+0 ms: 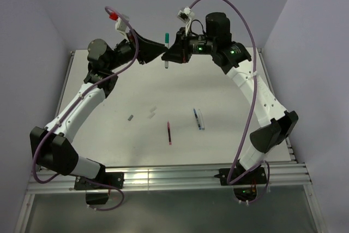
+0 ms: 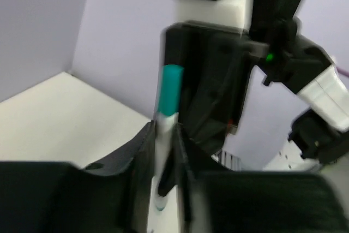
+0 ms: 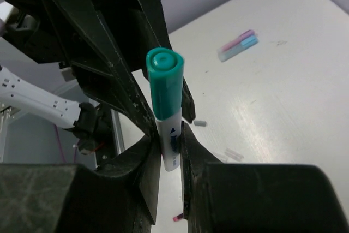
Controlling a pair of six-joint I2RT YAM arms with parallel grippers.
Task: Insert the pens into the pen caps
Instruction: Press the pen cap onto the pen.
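Our right gripper (image 3: 169,154) clamps the teal-capped white pen (image 3: 169,126); left gripper (image 2: 163,154) straddles it too, we can't tell if it's gripping.

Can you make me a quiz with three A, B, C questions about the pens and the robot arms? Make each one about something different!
1. Where is the red pen?
A) lying on the table
B) held up in the air
C) on the floor

2. What colour is the cap on the pen being held up?
A) pink
B) teal
C) yellow

3. What is the right gripper doing?
A) wide open and empty
B) hidden from every camera
C) squeezing the pen

Answers:
1 A, the top view shows it lying flat on the white table.
2 B, the right wrist view shows a teal cap on top of the white body.
3 C, it clamps both sides of the pen's body.
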